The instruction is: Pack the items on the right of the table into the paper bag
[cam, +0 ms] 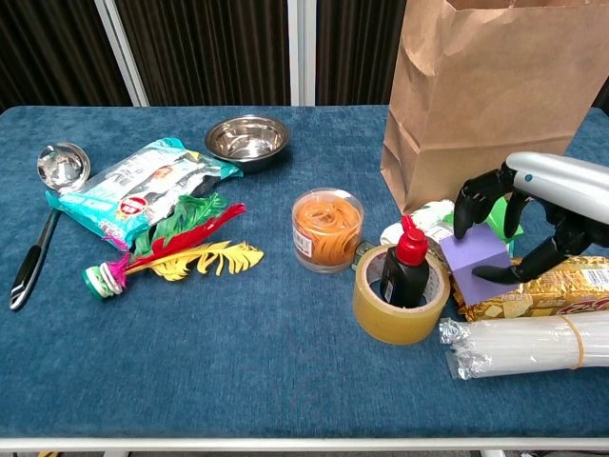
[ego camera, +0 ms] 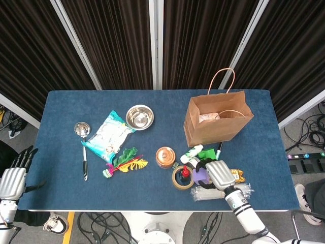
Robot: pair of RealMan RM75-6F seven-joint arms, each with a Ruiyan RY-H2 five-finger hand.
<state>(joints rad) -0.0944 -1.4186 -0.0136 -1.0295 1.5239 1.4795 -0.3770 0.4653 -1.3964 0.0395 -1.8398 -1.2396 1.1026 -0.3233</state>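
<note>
My right robot hand [cam: 514, 224] curls onto the purple block [cam: 476, 268], fingers above, thumb at its side, among the clutter just before the paper bag [cam: 495, 95]. I should squeeze squarely before lifting. My left robot hand [ego camera: 12, 178] hangs spread, empty, off the desk [cam: 238, 343].

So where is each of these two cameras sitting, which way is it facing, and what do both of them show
Head view: high above the near edge, looking steeply down on the whole table; left hand off the near-left corner, right hand over the purple block.
Chest view: low at the near edge, facing across the table; only the right hand, fingers around the purple block.
Shared: right hand, block, paper bag, tape roll.
</note>
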